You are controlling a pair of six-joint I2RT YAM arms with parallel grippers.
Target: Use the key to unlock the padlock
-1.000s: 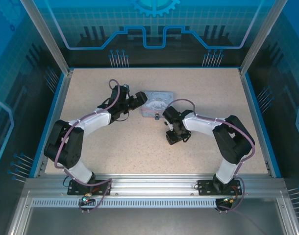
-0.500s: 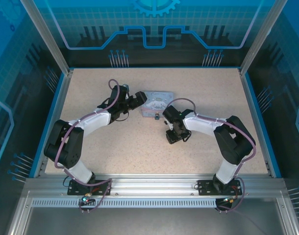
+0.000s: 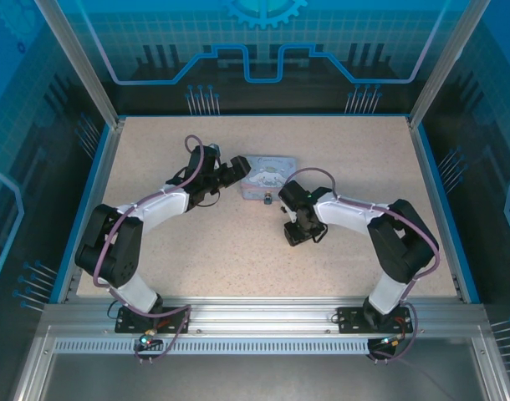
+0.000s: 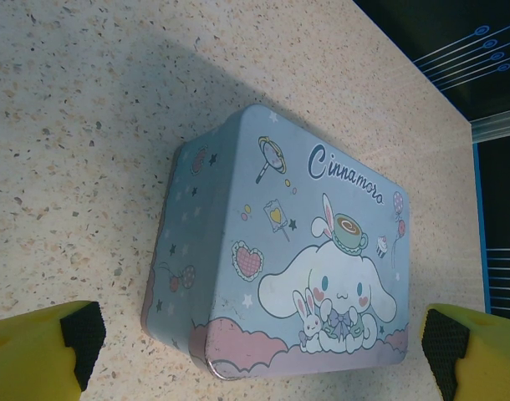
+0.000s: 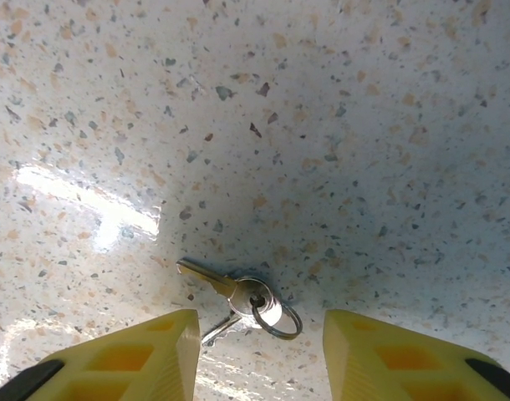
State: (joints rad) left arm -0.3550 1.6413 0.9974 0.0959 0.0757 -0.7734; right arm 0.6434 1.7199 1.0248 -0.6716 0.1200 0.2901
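A small brassy key (image 5: 206, 281) on a ring with a second key lies flat on the speckled table. My right gripper (image 5: 257, 355) points down over it, open, one yellow finger (image 5: 146, 351) on each side and neither touching the key. In the top view this gripper (image 3: 298, 236) hovers in front of the tin. The padlock (image 3: 267, 199) is a tiny dark speck at the near edge of the pale blue cartoon tin (image 3: 270, 175). My left gripper (image 4: 263, 355) stands wide open facing the tin (image 4: 297, 251), its pads clear of both sides.
The tin sits mid-table between the two arms. The blue side rails (image 3: 94, 192) and the glass back wall (image 3: 263, 92) bound the table. Bare speckled surface (image 3: 238, 259) lies in front of the arms and to the far right.
My right arm has stayed over the key and its jaws have narrowed a little. The left arm and the tin have not moved.
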